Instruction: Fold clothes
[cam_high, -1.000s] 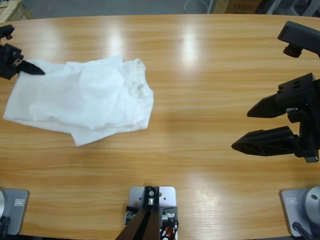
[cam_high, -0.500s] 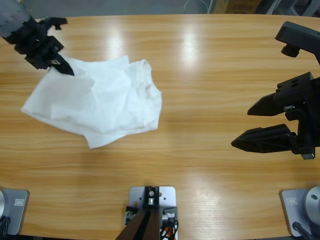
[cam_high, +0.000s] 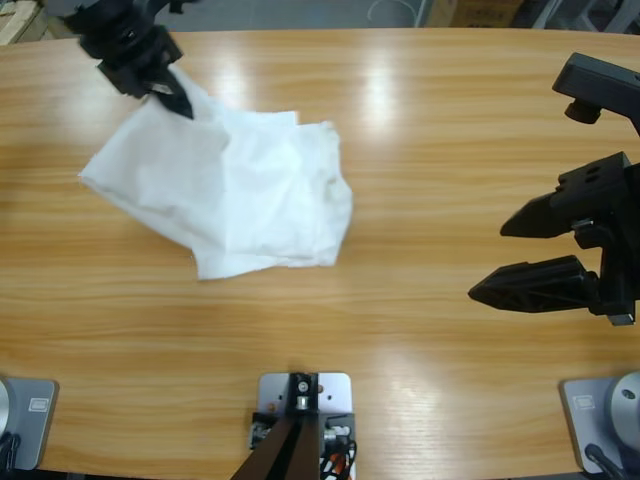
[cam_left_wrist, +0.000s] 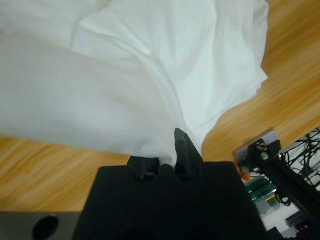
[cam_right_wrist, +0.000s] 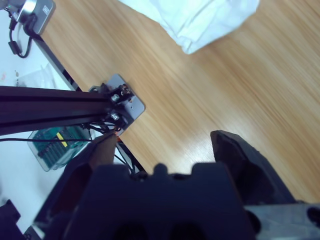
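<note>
Now left tool (cam_high: 178, 100) clamped on shirt (cam_high: 240, 190) corner, shirt crumpled on desk (cam_high: 420, 140), right tool (cam_high: 500, 260) apart, well clear of shirt.

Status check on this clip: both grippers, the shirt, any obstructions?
Left gripper shut on the crumpled white cotton T-shirt at its far corner. Right gripper open, empty, over bare wooden table. Nothing in the way.

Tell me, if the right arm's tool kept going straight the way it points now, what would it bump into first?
Probably bare table. The open right tool points left over the wood; the white T-shirt lies farther along and a little off that line. Its height is unclear.
</note>
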